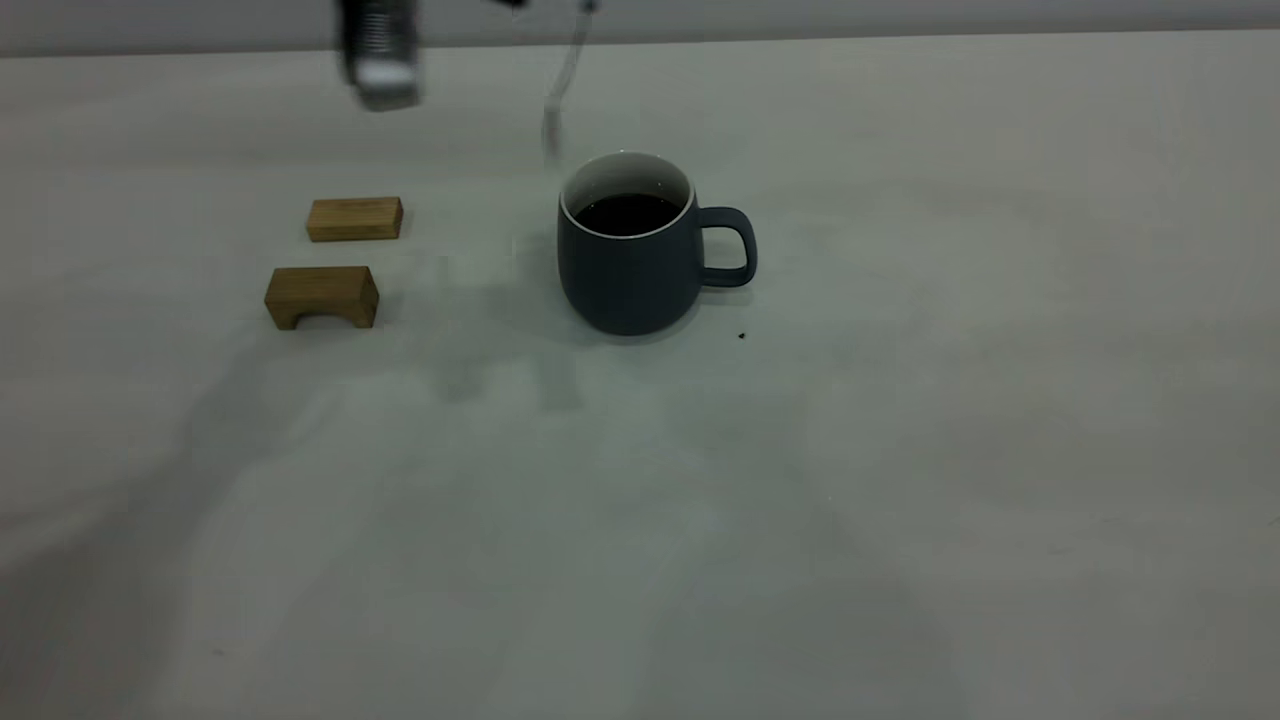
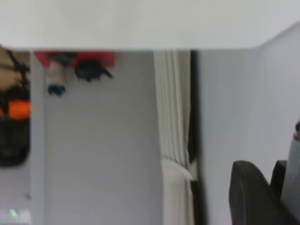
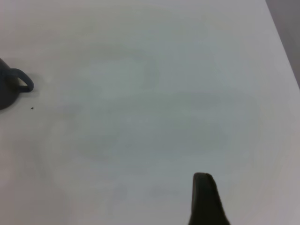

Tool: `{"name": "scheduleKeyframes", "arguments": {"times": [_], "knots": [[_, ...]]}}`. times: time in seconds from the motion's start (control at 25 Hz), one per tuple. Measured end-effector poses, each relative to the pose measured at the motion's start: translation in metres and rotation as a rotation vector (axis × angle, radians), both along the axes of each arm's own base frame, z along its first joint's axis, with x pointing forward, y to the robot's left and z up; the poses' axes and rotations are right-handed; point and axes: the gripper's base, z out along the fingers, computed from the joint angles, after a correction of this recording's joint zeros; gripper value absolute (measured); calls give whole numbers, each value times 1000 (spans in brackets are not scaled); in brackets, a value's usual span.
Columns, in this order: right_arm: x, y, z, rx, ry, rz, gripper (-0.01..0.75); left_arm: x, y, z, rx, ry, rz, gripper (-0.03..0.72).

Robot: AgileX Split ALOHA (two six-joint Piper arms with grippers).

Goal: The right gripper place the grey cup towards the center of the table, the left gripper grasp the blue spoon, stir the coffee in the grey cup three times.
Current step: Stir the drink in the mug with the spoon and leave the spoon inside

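Observation:
The grey cup (image 1: 632, 268) stands upright near the middle of the table (image 1: 900, 480), handle to the right, with dark coffee (image 1: 627, 213) inside. The blue spoon (image 1: 562, 85) hangs blurred in the air just above and behind the cup's left rim, bowl down, clear of the coffee. My left gripper (image 2: 267, 171) is shut on the spoon's pale handle (image 2: 292, 176); in the exterior view only its wrist camera module (image 1: 378, 62) shows at the top edge. My right gripper (image 3: 204, 190) hovers over bare table well away from the cup (image 3: 8, 90).
Two tan wooden blocks lie left of the cup: a flat one (image 1: 354, 219) and an arched one (image 1: 321, 297). A small dark speck (image 1: 741, 336) sits right of the cup's base. The table's edge (image 3: 281, 42) shows in the right wrist view.

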Motion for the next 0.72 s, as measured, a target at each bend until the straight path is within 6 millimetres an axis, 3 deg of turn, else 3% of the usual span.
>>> {"name": "scheduleKeyframes", "arguments": {"times": [0.28, 0.56, 0.72], "knots": [[0, 0, 0, 0, 1, 0, 529, 31, -20, -54, -129, 0, 9, 133], [0, 0, 0, 0, 1, 0, 529, 36, -20, -62, -121, 4, 24, 133], [0, 0, 0, 0, 1, 0, 529, 35, -19, -82, -105, 43, 35, 133]]}}
